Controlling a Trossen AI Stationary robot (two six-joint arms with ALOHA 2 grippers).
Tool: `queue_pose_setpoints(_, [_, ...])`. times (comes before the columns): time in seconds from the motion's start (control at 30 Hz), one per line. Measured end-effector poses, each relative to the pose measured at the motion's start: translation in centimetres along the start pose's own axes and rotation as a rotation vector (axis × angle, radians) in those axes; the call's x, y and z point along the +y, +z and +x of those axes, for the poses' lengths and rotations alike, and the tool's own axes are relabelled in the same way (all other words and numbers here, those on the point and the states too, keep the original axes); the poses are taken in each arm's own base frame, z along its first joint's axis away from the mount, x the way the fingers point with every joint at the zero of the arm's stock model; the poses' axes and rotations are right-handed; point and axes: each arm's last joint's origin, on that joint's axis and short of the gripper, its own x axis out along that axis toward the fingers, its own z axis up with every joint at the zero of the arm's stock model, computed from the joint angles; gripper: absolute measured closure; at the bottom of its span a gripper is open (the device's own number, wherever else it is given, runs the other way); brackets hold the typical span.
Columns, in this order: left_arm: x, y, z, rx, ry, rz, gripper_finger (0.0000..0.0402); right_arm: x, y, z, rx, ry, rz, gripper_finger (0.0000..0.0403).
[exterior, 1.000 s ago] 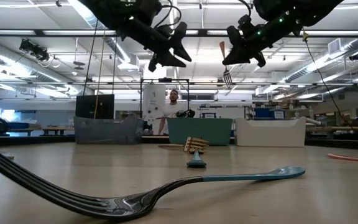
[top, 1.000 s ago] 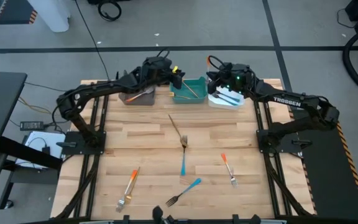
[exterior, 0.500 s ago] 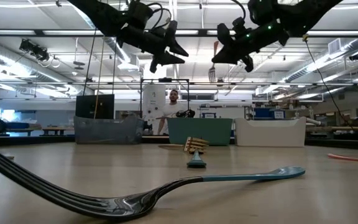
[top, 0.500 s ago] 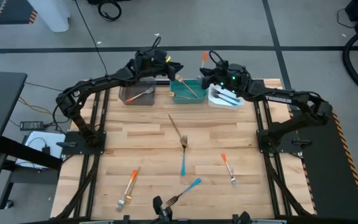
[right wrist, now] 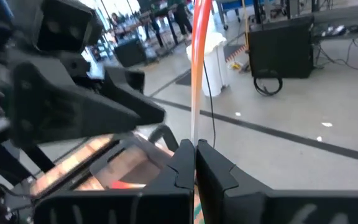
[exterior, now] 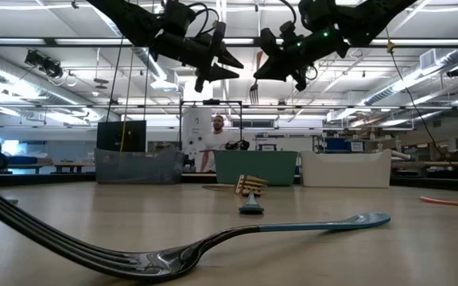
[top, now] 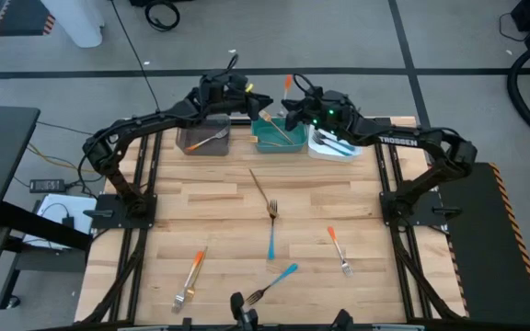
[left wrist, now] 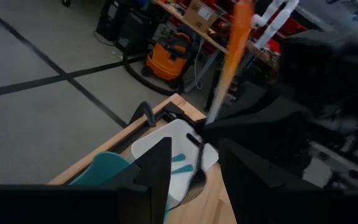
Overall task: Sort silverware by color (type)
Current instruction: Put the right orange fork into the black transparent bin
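Observation:
My right gripper [top: 290, 104] hangs high over the far edge of the table, above the teal bin [top: 279, 134], shut on an orange-handled fork [exterior: 254, 79]. The fork stands upright, its orange handle [top: 288, 84] up and its tines [exterior: 254, 93] down. My left gripper [top: 258, 101] is open, level with the right gripper and close beside it on its left, its fingers [left wrist: 151, 165] pointing at the fork. More silverware lies on the table: a gold fork [top: 263, 187], a blue-handled fork [top: 271, 232], two orange-handled forks [top: 339, 250] [top: 191, 274] and another blue one [top: 272, 281]. My right gripper pinches the fork between its two shut fingers at the lower end of the orange handle [right wrist: 194, 134]. The fingers come level from the table's right and lie across the fork. The fork is upright and clear of everything, handle above the fingers, tines below.
Three bins stand in a row along the far edge: a grey one [top: 190, 145] holding a fork, the teal one holding gold pieces, and a white one [top: 318, 149] holding blue forks. A person [exterior: 217, 131] stands in the room behind the table.
My right gripper has carried the orange fork from over the white bin toward the table's left, close up to my left gripper; the fork stays upright. My left gripper first shifted a little toward the far edge, then kept still, open throughout.

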Motion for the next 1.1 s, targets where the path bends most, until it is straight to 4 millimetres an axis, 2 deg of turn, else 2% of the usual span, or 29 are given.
queue_pose_setpoints(0.23, [-0.5, -0.2, 0.2, 0.007, -0.019, 0.028, 0.0260, 0.4, -0.1, 0.0, 0.011, 0.034, 0.004, 0.0395])
queue_pose_setpoints(0.6, [-2.1, -1.1, 0.6, 0.028, -0.058, 0.094, 0.0260, 2.1, -0.8, -0.2, 0.025, 0.064, 0.005, 0.0396])
queue_pose_setpoints(1.1, [-2.1, -1.0, 0.6, 0.019, -0.047, 0.101, 0.0260, 3.4, -1.5, -0.5, 0.061, 0.100, 0.019, 0.0396])
